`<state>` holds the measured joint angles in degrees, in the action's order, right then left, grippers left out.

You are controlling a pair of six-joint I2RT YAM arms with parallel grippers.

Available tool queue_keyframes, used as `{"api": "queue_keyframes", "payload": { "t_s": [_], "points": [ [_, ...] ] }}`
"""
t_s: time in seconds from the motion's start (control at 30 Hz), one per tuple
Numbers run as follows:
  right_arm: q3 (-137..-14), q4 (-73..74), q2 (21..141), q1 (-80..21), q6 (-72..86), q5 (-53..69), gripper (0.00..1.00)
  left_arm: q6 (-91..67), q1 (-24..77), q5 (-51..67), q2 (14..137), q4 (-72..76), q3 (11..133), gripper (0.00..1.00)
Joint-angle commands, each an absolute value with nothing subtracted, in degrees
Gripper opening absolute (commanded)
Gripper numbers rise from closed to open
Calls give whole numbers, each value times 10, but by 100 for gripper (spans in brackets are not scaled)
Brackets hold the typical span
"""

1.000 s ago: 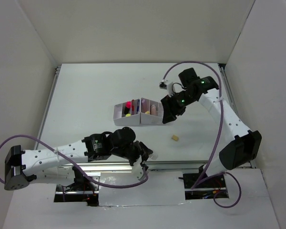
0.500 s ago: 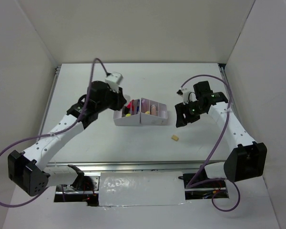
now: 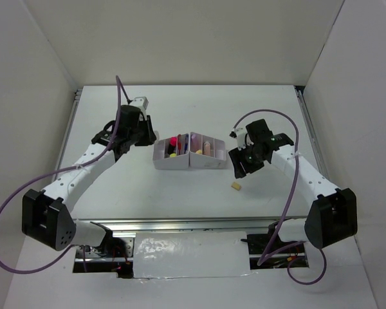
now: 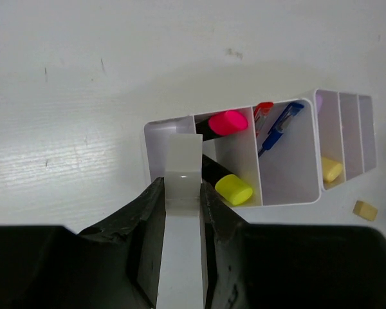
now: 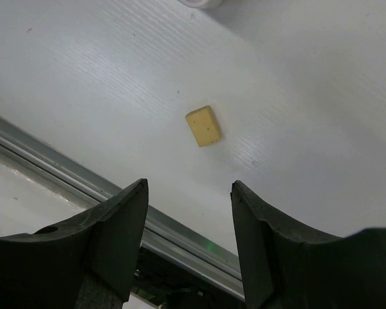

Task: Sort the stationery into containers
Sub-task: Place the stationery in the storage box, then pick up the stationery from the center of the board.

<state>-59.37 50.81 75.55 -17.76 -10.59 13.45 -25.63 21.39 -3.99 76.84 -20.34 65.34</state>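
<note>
The containers, a white divided organiser (image 3: 204, 163), stand mid-table holding pink-capped (image 4: 228, 121) and yellow-capped (image 4: 234, 189) highlighters, a blue pen (image 4: 280, 125) and a cream stick (image 4: 331, 169). My left gripper (image 4: 182, 193) is shut on a clear whitish band, seemingly the tape ring (image 4: 183, 164) seen edge-on, held over the organiser's leftmost compartment (image 4: 156, 138). From above, the left gripper (image 3: 143, 132) sits just left of the organiser. A tan eraser (image 5: 203, 125) lies on the table right of the organiser. My right gripper (image 5: 189, 193) hangs open above it, apart from it.
A metal rail (image 5: 51, 170) runs along the table's near edge, close below the tan eraser (image 3: 236, 186). White enclosure walls (image 3: 45, 84) stand on the left, the back and the right. The right gripper (image 3: 238, 168) is close to the organiser's right end.
The left arm has swung from the near edge up to the organiser's left side. The right arm has drawn away from the organiser toward the tan eraser, its jaws narrowing slightly.
</note>
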Motion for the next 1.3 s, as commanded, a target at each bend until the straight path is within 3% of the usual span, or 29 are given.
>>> {"api": "queue_keyframes", "payload": {
  "t_s": [0.0,0.17,0.57,0.83,1.27],
  "points": [
    [-580,479,739,-185,-82,117,61,-259,214,-30,787,-202,650,0],
    [-553,470,731,-189,-44,113,65,-260,212,-23,825,-209,657,2],
    [-540,443,743,-200,24,33,64,-252,210,-18,886,-223,664,26],
    [-564,468,794,-211,52,25,71,-247,209,-5,902,-230,683,58],
    [-604,499,887,-218,168,2,62,-250,207,4,889,-224,719,61]
  ]
}}
